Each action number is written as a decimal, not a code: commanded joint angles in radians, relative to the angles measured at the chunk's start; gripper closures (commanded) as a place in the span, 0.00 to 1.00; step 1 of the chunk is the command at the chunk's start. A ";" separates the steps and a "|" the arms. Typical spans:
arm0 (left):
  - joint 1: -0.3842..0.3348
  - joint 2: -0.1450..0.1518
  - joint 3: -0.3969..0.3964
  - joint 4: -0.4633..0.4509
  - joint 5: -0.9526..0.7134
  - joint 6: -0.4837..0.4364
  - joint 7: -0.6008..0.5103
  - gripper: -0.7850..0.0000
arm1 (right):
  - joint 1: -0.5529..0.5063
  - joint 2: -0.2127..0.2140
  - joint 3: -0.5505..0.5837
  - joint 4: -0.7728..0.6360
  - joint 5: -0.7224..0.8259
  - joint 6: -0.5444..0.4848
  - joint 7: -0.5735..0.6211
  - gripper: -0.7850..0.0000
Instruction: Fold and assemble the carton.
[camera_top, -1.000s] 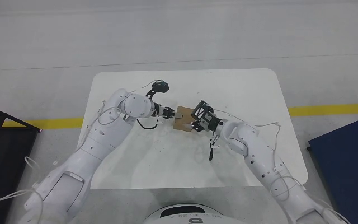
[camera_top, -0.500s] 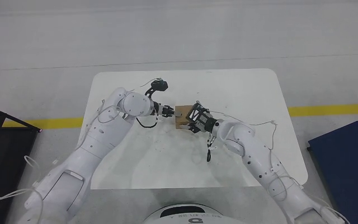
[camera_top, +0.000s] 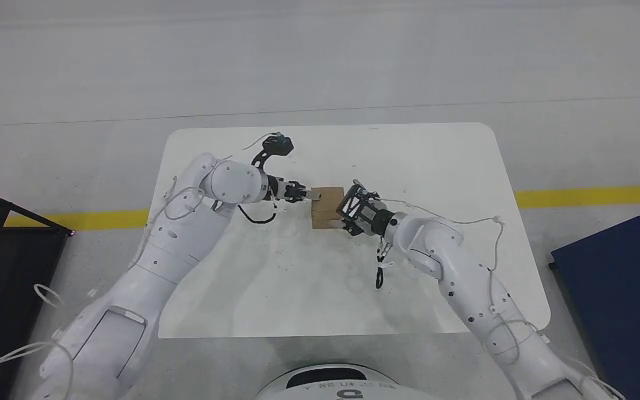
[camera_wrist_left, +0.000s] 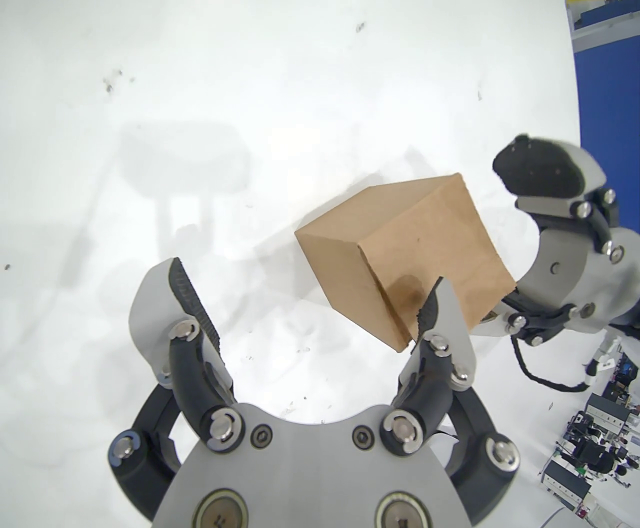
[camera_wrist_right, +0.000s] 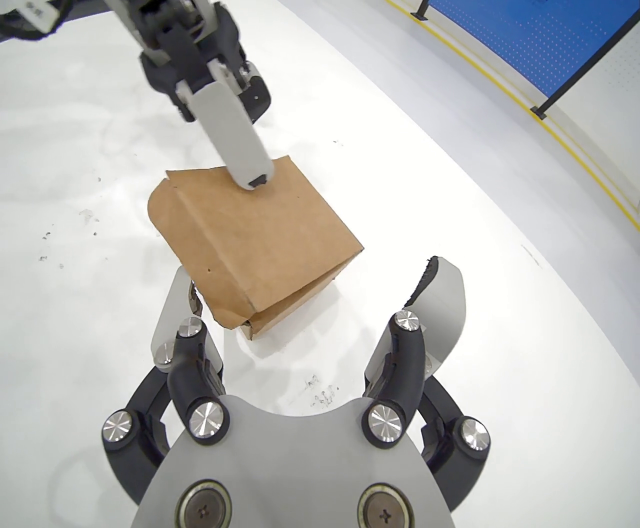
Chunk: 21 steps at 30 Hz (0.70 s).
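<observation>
Here, one brown cardboard carton (camera_top: 325, 207) — matte, boxy, rounded flaps loose at one end — sits on the smooth white table (camera_top: 450, 170) between two grippers. The left gripper (camera_wrist_left: 307, 275) is spread wide, one ribbed fingertip (camera_wrist_left: 435, 300) touching the carton. The right gripper (camera_wrist_right: 305, 272) is likewise spread, gripping nothing.

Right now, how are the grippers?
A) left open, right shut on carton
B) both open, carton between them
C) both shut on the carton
B: the left gripper and right gripper each show fingers spread wide, with the carton between them.
</observation>
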<state>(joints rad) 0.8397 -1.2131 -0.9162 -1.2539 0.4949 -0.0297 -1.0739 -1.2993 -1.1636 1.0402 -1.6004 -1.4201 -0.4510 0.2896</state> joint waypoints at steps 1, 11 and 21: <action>-0.001 0.007 -0.018 -0.001 0.006 -0.013 -0.013 0.00 | 0.013 0.000 -0.005 -0.003 -0.014 -0.015 0.016 0.10; 0.053 0.052 -0.173 -0.035 0.004 -0.008 -0.012 0.00 | 0.093 -0.008 -0.025 0.022 0.045 -0.122 0.036 0.11; 0.113 0.071 -0.214 -0.089 0.007 -0.003 -0.018 0.00 | 0.150 -0.016 -0.041 0.075 0.102 -0.170 0.057 0.17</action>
<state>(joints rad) 0.9496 -1.1428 -1.1303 -1.3401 0.5030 -0.0338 -1.0926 -1.1516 -1.1795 1.0008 -1.5269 -1.3197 -0.6203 0.3456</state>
